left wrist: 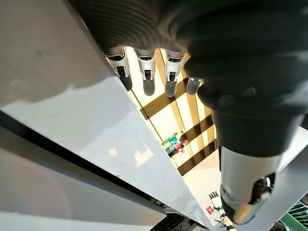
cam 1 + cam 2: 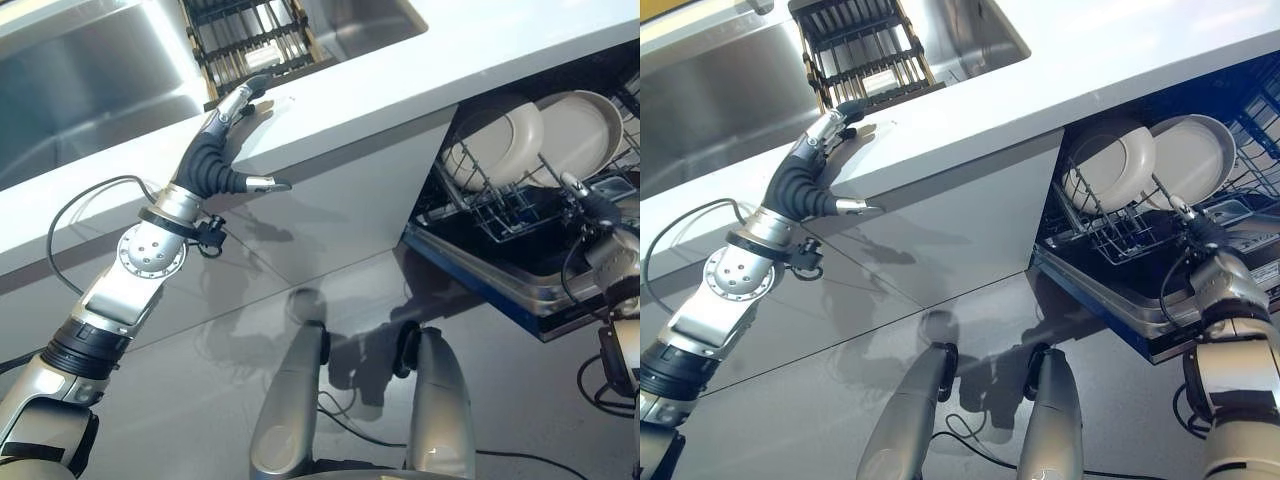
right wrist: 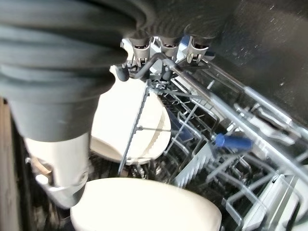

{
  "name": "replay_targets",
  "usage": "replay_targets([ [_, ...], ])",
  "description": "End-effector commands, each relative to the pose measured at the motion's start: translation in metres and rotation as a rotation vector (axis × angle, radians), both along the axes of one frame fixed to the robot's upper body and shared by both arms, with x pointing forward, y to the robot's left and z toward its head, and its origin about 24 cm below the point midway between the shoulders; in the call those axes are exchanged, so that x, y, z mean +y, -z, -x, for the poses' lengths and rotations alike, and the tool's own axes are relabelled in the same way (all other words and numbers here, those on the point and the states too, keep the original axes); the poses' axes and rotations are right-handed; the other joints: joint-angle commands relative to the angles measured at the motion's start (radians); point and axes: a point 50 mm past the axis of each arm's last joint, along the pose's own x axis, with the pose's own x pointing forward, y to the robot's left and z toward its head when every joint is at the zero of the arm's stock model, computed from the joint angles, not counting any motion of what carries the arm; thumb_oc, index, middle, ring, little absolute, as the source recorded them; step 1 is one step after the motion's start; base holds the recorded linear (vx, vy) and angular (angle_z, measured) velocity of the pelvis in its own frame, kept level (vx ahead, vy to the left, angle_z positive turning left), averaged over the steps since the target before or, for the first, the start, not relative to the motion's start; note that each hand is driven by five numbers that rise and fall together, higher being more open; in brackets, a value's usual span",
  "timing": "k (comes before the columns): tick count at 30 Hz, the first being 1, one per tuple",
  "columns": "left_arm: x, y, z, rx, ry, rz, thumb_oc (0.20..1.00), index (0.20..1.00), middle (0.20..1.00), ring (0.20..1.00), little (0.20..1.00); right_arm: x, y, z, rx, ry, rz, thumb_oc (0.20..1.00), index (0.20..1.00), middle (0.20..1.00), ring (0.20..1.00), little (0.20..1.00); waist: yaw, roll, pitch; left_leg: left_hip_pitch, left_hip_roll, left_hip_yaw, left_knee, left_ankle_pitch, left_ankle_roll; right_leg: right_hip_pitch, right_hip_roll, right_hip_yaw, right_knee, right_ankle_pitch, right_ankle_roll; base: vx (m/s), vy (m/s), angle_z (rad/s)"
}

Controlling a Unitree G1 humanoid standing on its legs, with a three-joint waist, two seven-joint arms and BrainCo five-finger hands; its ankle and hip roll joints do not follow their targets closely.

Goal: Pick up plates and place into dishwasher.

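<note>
Right wrist view: right robot hand (image 3: 159, 53) spread open at dishwasher rack (image 3: 202, 144) wire beside plates (image 3: 130, 125); left robot hand (image 2: 215, 150) relaxed.

Head eyes look down on counter (image 2: 420, 90) and dishwasher rack (image 2: 1120, 235) — wrist cameras sit close.

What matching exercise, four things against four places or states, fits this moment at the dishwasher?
Things:
1. left hand
2. right hand
3. two cream plates
4. dark slatted rack

Places or states:
A. standing on edge in the dishwasher's wire rack
B. resting in the steel sink
C. fingers straight, on the white counter edge
D. fingers spread open at a rack wire beside the plates

Pairs: 1-C, 2-D, 3-A, 4-B
</note>
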Motion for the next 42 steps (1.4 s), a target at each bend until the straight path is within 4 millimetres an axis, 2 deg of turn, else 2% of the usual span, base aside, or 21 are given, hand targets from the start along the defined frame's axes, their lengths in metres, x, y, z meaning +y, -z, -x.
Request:
replay_targets([
  [1, 0.009, -0.008, 0.01, -0.036, 0.017, 0.051, 1.0, 1.0, 1.0, 1.0, 1.0, 0.041, -0.082, -0.034, -0.281, -0.18, 0.054, 1.0, 1.0, 1.0, 1.0, 1.0, 0.056, 0.016, -0.003, 0.003, -0.055, 0.11, 0.004, -0.012, 0.128, 0.075, 0.063, -0.033, 0.085, -0.099, -0.075, 0.07, -0.092, 0.1],
  [10, 0.021, -0.014, 0.017, -0.057, 0.009, 0.045, 1.0, 1.0, 1.0, 1.0, 1.0, 0.035, -0.115, -0.03, -0.362, -0.141, 0.095, 1.0, 1.0, 1.0, 1.0, 1.0, 0.091, 0.021, 0.002, 0.016, -0.046, 0.074, -0.145, 0.092, 0.102, 0.11, 0.072, -0.072, 0.002, -0.073, -0.07, 0.03, -0.103, 0.12],
  [15, 0.025, -0.016, 0.02, -0.068, 0.023, 0.037, 1.0, 1.0, 1.0, 1.0, 1.0, 0.031, -0.127, -0.026, -0.41, -0.107, 0.099, 1.0, 1.0, 1.0, 1.0, 1.0, 0.1, 0.016, 0.002, 0.014, -0.038, 0.069, -0.146, 0.095, 0.099, 0.121, 0.069, -0.093, -0.02, -0.063, -0.076, 0.0, -0.078, 0.07],
  [21, 0.026, -0.013, 0.02, -0.052, 0.04, 0.047, 1.0, 1.0, 1.0, 1.0, 1.0, 0.026, -0.145, -0.018, -0.582, -0.076, 0.078, 1.0, 1.0, 1.0, 1.0, 1.0, 0.101, 0.018, -0.003, 0.002, -0.03, 0.07, -0.107, 0.079, 0.099, 0.124, 0.062, -0.108, -0.005, -0.068, -0.081, 0.04, -0.039, 0.1],
  [26, 0.023, -0.014, 0.023, -0.077, 0.061, 0.04, 1.0, 1.0, 1.0, 1.0, 1.0, 0.029, -0.168, -0.012, -0.734, -0.066, 0.044, 1.0, 1.0, 1.0, 1.0, 1.0, 0.098, 0.021, -0.003, -0.025, -0.036, 0.079, -0.092, 0.076, 0.103, 0.094, 0.054, -0.104, 0.008, -0.063, -0.076, 0.01, -0.02, 0.08],
  [27, 0.023, -0.015, 0.024, -0.081, 0.063, 0.041, 1.0, 1.0, 1.0, 1.0, 1.0, 0.03, -0.17, -0.012, -0.75, -0.075, 0.032, 1.0, 1.0, 1.0, 1.0, 1.0, 0.097, 0.02, -0.006, -0.024, -0.039, 0.077, -0.08, 0.054, 0.103, 0.091, 0.056, -0.093, 0.019, -0.08, -0.068, 0.06, -0.006, 0.08],
  [30, 0.022, -0.016, 0.024, -0.084, 0.075, 0.041, 1.0, 1.0, 1.0, 1.0, 1.0, 0.034, -0.165, -0.015, -0.726, -0.086, 0.048, 1.0, 1.0, 1.0, 1.0, 1.0, 0.095, 0.015, -0.012, -0.033, -0.043, 0.084, -0.061, 0.035, 0.108, 0.073, 0.047, -0.09, 0.038, -0.087, -0.062, 0.01, 0.016, 0.05],
  [33, 0.02, -0.015, 0.024, -0.084, 0.095, 0.042, 1.0, 1.0, 1.0, 1.0, 1.0, 0.032, -0.151, -0.017, -0.657, -0.079, 0.067, 1.0, 1.0, 1.0, 1.0, 1.0, 0.09, 0.008, -0.018, -0.029, -0.044, 0.092, -0.047, 0.021, 0.113, 0.074, 0.044, -0.089, 0.045, -0.09, -0.061, -0.04, 0.067, 0.04],
  [34, 0.019, -0.015, 0.023, -0.084, 0.102, 0.043, 1.0, 1.0, 1.0, 1.0, 1.0, 0.03, -0.143, -0.018, -0.597, -0.076, 0.097, 1.0, 1.0, 1.0, 1.0, 1.0, 0.086, 0.005, -0.018, -0.033, -0.041, 0.102, -0.053, 0.042, 0.116, 0.072, 0.039, -0.1, 0.035, -0.068, -0.071, -0.1, 0.115, 0.01],
  [36, 0.016, -0.016, 0.023, -0.09, 0.109, 0.044, 1.0, 1.0, 1.0, 1.0, 1.0, 0.026, -0.127, -0.019, -0.493, -0.048, 0.135, 1.0, 1.0, 1.0, 1.0, 1.0, 0.08, -0.001, -0.022, -0.022, -0.036, 0.111, -0.054, 0.035, 0.12, 0.077, 0.038, -0.096, 0.035, -0.07, -0.071, -0.07, 0.124, 0.01],
  [37, 0.013, -0.016, 0.022, -0.088, 0.113, 0.048, 1.0, 1.0, 1.0, 1.0, 1.0, 0.016, -0.11, -0.016, -0.385, 0.006, 0.17, 1.0, 1.0, 1.0, 1.0, 1.0, 0.071, -0.007, -0.026, -0.013, -0.031, 0.116, -0.049, 0.027, 0.121, 0.086, 0.037, -0.093, 0.034, -0.071, -0.072, -0.03, 0.145, -0.01],
  [42, 0.004, -0.016, 0.02, -0.098, 0.108, 0.056, 1.0, 1.0, 1.0, 1.0, 1.0, 0.006, -0.067, -0.008, -0.207, 0.047, 0.271, 1.0, 1.0, 1.0, 1.0, 1.0, 0.032, -0.026, -0.034, 0.038, -0.007, 0.146, -0.044, -0.008, 0.137, 0.116, 0.042, -0.073, 0.036, -0.081, -0.073, -0.05, 0.178, -0.05],
])
